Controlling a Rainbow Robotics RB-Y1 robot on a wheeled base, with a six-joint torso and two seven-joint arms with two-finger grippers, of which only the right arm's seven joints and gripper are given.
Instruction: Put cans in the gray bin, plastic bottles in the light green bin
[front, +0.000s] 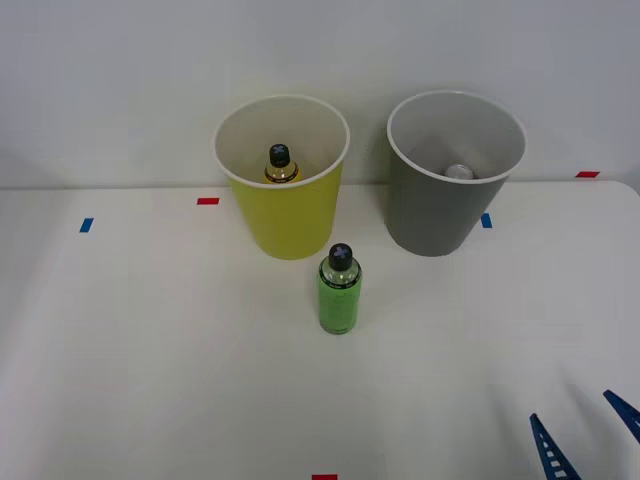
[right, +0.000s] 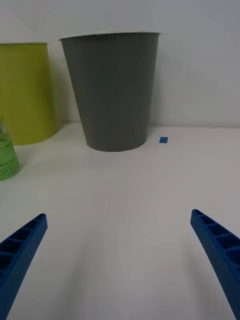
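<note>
A: Quick rundown, what's sorted?

B: Amber bottle (front: 281, 163) stands upright inside the light green bin (front: 290, 215), black cap up. Fits the rule: plastic goes in lime. Gray bin (front: 440, 205) has sthg silvery at its bottom (front: 459, 172), prob. the red can's top, but can't confirm colour from above.

A: So what's left?

B: Green bottle (front: 340, 290). Upright on the bench (front: 150, 340), just near of the light green bin, slightly right of its centre, well left of the gray bin. My read: it's the last item out, and it belongs in the lime bin right behind it.

A: Right gripper?

B: Right gripper (front: 585, 430) sits at the near-right corner of the front view, low over the bench. Jaws apart, nothing btwn them. Blue ribbed fingers (right: 22, 245) wide at both corners in the wrist view.

A: Bottle vs jaws?

B: Not lined up. Bottle is far and left of the jaws, well apart. In the wrist view the gray bin (right: 112, 90) is dead ahead; green bottle (right: 7, 157) barely peeks in at the edge, light green bin (right: 27, 92) beside it.

A: Why point at gray then?

B: Can't say for sure. Judgement: arm needs to swing left and reach fwd to centre the bottle btwn the jaws. Risk: bottle is tall and narrow, a finger nudge could tip it.
</note>
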